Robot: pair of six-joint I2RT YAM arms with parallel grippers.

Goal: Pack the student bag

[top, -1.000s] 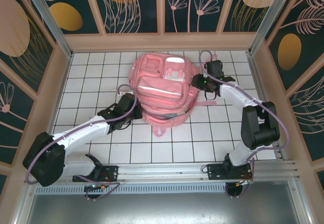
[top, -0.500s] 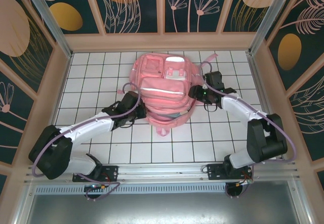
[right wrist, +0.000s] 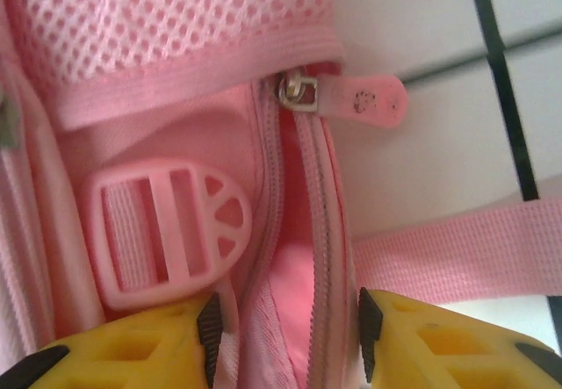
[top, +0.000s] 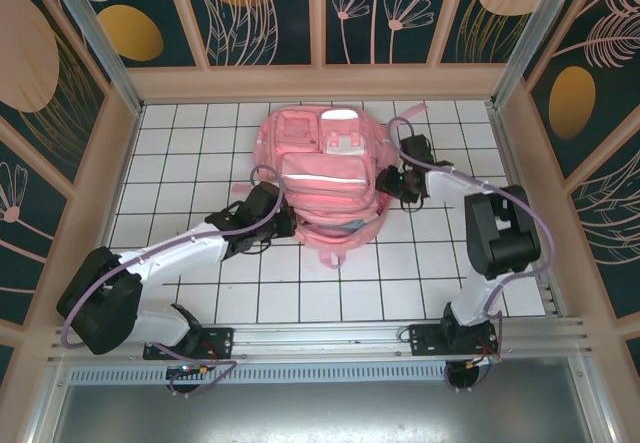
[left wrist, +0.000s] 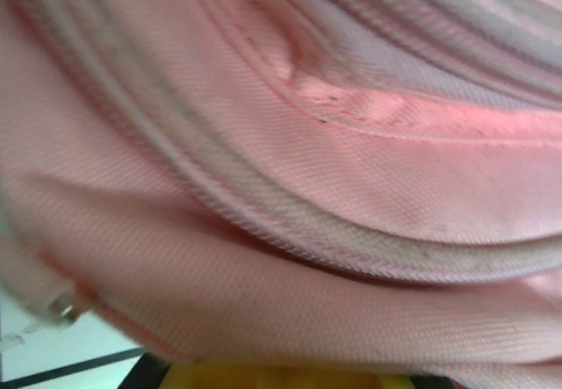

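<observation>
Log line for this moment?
student bag: flat on tiled table | left gripper: shut, at bag's near-left side | right gripper: jaws astride zip near zip pull, grip unclear

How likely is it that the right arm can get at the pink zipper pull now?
Probably yes: the right end effector straddles the zip close to the zipper pull, with nothing between them.

No lettering, label, brand or number can be read anywhere, not even on the student bag.
</observation>
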